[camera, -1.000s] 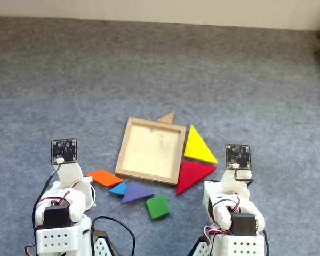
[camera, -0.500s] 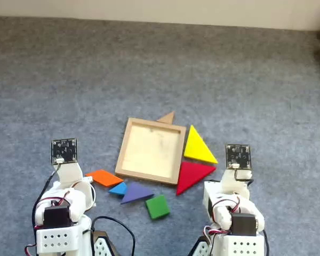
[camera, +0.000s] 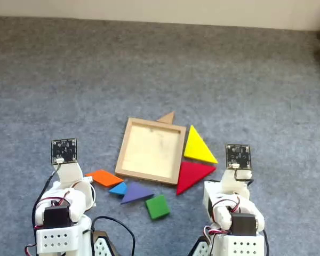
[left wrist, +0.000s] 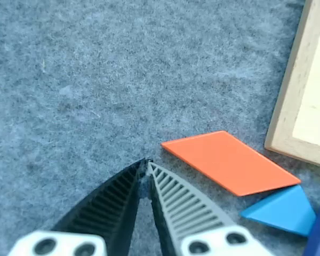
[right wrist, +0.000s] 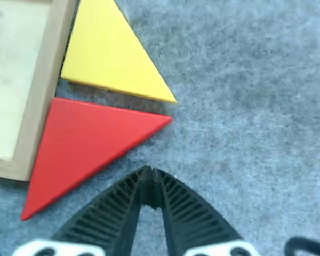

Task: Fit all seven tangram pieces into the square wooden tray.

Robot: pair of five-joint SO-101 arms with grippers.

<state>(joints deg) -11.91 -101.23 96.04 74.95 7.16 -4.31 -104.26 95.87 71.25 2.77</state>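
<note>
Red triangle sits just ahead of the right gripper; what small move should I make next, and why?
Probably open the right gripper and ease it toward the red triangular piece: the gripper is shut, the square wooden tray is empty, and that piece lies nearest this arm, beside the tray.

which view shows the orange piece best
The left wrist view: the orange piece lies whole and close, just off the tray. The high view shows it small, by the tray's near corner.
</note>
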